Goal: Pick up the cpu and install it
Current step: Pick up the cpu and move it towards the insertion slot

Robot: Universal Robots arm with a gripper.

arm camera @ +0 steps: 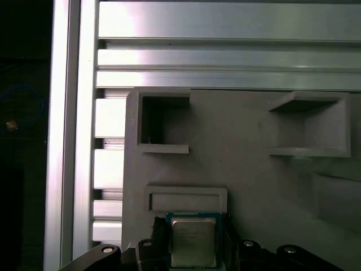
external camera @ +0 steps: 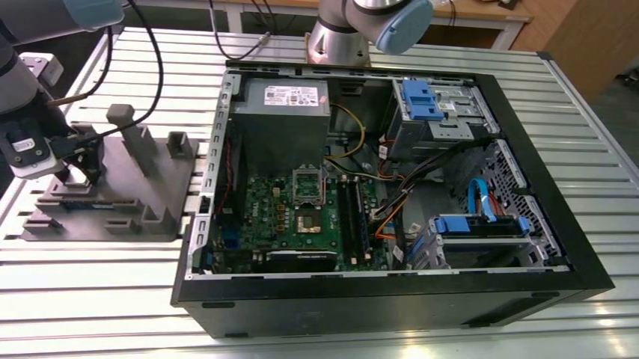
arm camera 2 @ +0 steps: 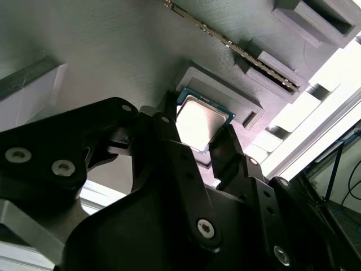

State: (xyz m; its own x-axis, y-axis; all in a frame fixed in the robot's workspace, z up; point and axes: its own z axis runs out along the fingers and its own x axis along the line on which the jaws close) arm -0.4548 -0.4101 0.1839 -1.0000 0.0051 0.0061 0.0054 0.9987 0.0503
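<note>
Cpu [arm camera 2: 202, 119] lies flat, metal lid up, in shallow recess of grey holder [arm camera: 242, 169] on table [external camera: 100, 299]. Recess fixes its place and leaves two edges free for side grip. Gripper [arm camera 2: 200, 140] straddles it: jaws narrow, clamped on those opposite edges, no gap visible in both wrist views. Chip judged not yet lifted. Open computer case [external camera: 399, 295] lies well apart, motherboard [external camera: 265, 213] facing up for access. Hidden: cpu underside, recess depth. Chip's near edge cut off in first wrist view.
</note>
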